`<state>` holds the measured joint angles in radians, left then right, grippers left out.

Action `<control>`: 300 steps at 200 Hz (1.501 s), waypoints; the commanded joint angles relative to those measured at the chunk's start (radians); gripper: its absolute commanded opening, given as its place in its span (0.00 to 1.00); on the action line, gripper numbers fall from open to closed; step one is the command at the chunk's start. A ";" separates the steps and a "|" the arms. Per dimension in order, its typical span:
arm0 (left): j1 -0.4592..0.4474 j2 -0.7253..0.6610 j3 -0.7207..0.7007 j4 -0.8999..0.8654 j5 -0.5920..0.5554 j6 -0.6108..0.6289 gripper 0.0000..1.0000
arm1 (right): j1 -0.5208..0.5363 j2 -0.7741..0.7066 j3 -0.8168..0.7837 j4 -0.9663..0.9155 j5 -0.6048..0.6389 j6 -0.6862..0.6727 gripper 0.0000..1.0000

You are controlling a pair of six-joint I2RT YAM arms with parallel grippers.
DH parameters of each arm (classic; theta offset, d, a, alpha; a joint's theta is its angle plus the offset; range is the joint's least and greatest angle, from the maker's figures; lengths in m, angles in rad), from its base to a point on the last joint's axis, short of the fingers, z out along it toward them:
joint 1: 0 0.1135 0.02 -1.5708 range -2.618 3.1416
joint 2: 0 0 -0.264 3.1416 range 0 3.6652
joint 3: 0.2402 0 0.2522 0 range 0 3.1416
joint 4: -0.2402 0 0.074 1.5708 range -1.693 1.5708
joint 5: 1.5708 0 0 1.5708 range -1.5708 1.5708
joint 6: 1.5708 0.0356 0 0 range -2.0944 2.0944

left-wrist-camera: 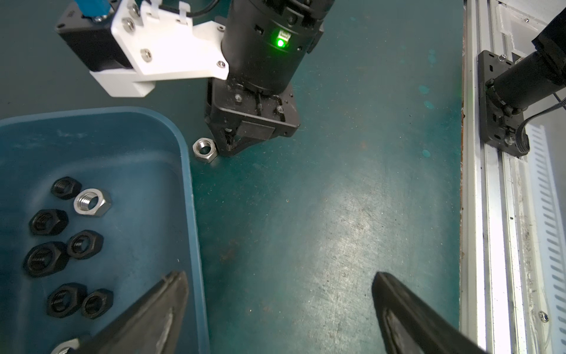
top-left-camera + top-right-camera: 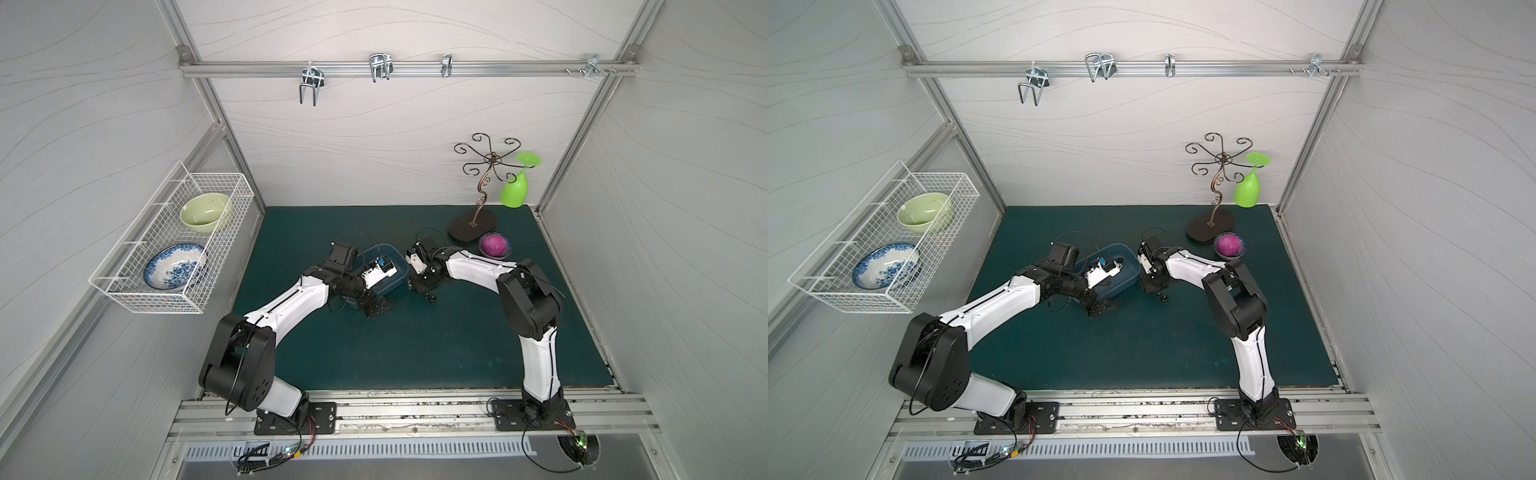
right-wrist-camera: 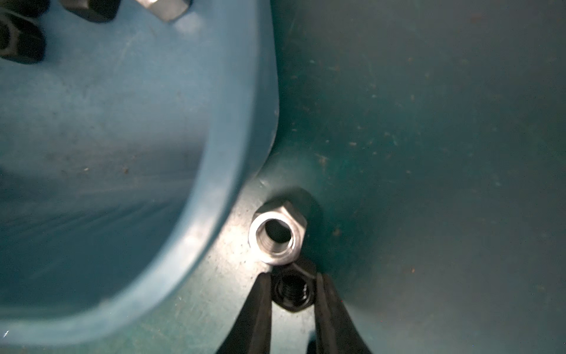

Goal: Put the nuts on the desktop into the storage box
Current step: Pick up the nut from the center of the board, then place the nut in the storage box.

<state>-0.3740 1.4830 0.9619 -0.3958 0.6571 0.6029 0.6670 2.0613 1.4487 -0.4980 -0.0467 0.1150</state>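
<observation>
In the right wrist view my right gripper point(image 3: 292, 289) is shut on a black nut point(image 3: 293, 295) that lies on the desktop point(image 3: 428, 153). A silver nut point(image 3: 277, 237) touches it, just outside the storage box's corner point(image 3: 232, 184). The left wrist view shows the blue-grey storage box point(image 1: 186, 171) holding several nuts, mostly black point(image 1: 46, 220) and two silver point(image 1: 92, 202). My left gripper point(image 1: 278, 275) is open with nothing between its fingers; one finger is over the box and one over the desktop. In both top views the left gripper is at the box's near side and the right one by its right end.
A small bowl with a magenta ball point(image 2: 494, 245) and a metal cup stand point(image 2: 471, 228) with a green glass point(image 2: 515, 191) stand at the back right. A white wire basket point(image 2: 174, 249) with bowls hangs on the left wall. Aluminium framing point(image 1: 490, 214) edges the desktop.
</observation>
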 commanded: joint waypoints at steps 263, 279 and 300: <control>0.248 -0.194 0.111 -0.279 0.091 0.143 0.99 | 0.154 -0.225 0.168 -0.196 -0.014 0.000 0.21; 0.272 -0.204 0.116 -0.299 0.093 0.150 0.99 | 0.164 -0.203 0.209 -0.203 -0.021 -0.003 0.21; 0.302 -0.217 0.123 -0.323 0.096 0.160 0.99 | 0.171 -0.165 0.268 -0.209 -0.039 -0.003 0.21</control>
<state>-0.1017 1.2915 1.0367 -0.6762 0.7235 0.7326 0.8223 1.8515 1.6485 -0.6758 -0.0582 0.1223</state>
